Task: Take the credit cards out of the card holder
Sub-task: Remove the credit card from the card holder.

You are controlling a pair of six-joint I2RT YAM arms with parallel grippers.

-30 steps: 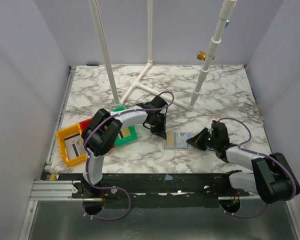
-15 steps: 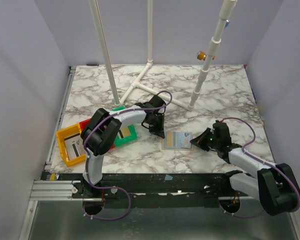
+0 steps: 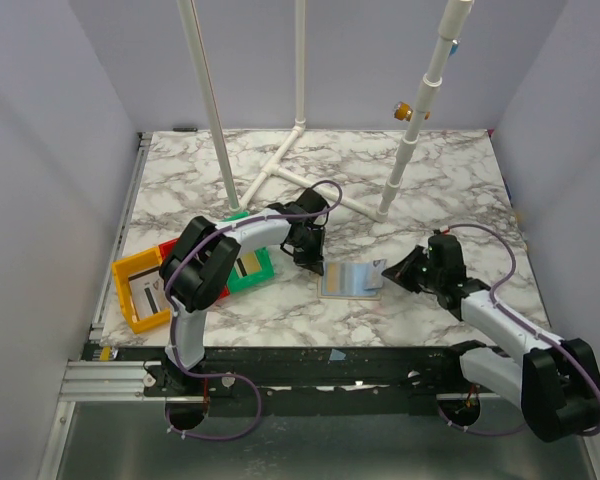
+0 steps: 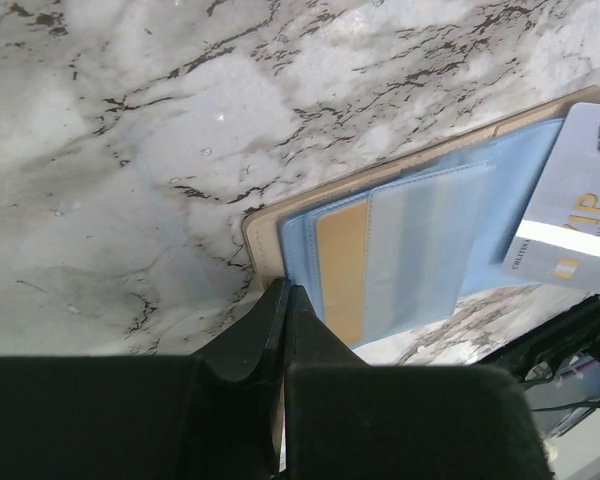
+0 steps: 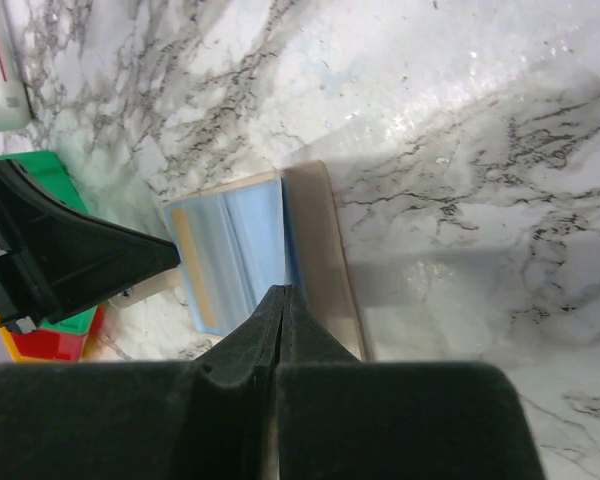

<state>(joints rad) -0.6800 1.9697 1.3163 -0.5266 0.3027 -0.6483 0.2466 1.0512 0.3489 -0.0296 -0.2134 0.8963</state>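
The card holder (image 3: 348,281) lies flat on the marble, beige with a pale blue face (image 4: 410,240). A white card (image 4: 575,205) with dark marks and a silver stripe sticks out of its right end; in the right wrist view the beige strip is the holder's edge. My left gripper (image 3: 315,267) is shut, its tip (image 4: 286,290) on the holder's left edge. My right gripper (image 3: 385,268) is shut, its tip (image 5: 283,290) raised just off the holder's right end. I cannot tell a pale blue card apart from the blue pockets.
A yellow bin (image 3: 130,275), a red bin (image 3: 170,250) and a green bin (image 3: 262,270) stand left of the holder, behind my left arm. White pipes (image 3: 208,110) and a jointed pole (image 3: 412,140) rise at the back. The table's front edge is near.
The holder has slid a little to the left and turned slightly. My left gripper has backed left with it. My right gripper has moved up and slightly right.
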